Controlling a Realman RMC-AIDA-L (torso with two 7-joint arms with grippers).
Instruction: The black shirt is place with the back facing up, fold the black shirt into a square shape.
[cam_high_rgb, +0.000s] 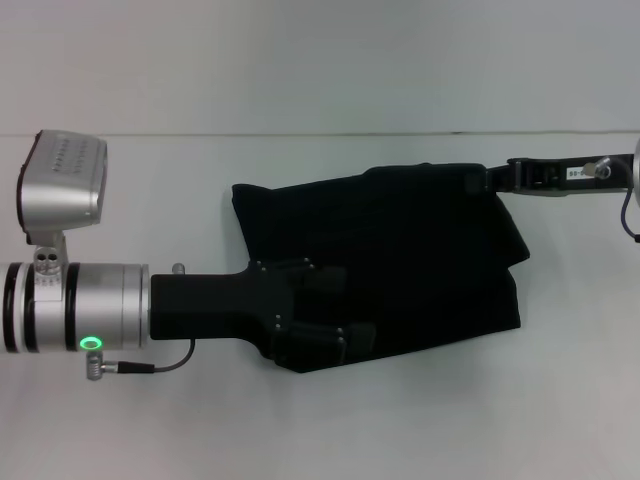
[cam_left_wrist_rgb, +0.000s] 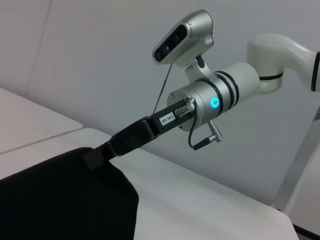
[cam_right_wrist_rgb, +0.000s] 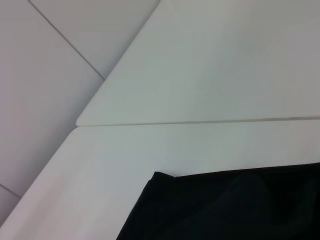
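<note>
The black shirt (cam_high_rgb: 420, 250) lies bunched and partly folded in the middle of the white table; no lettering shows. My left gripper (cam_high_rgb: 325, 335) reaches in from the left and rests over the shirt's near left edge, black against black. My right gripper (cam_high_rgb: 478, 181) comes in from the far right and is shut on the shirt's far right corner. The left wrist view shows that right gripper (cam_left_wrist_rgb: 95, 157) pinching the corner of the shirt (cam_left_wrist_rgb: 60, 200), which is slightly raised there. In the right wrist view only an edge of the shirt (cam_right_wrist_rgb: 235, 210) appears.
The white table (cam_high_rgb: 300, 430) runs bare around the shirt on every side. A seam (cam_right_wrist_rgb: 200, 122) joins it to a second white tabletop behind. A grey wall stands beyond the far edge.
</note>
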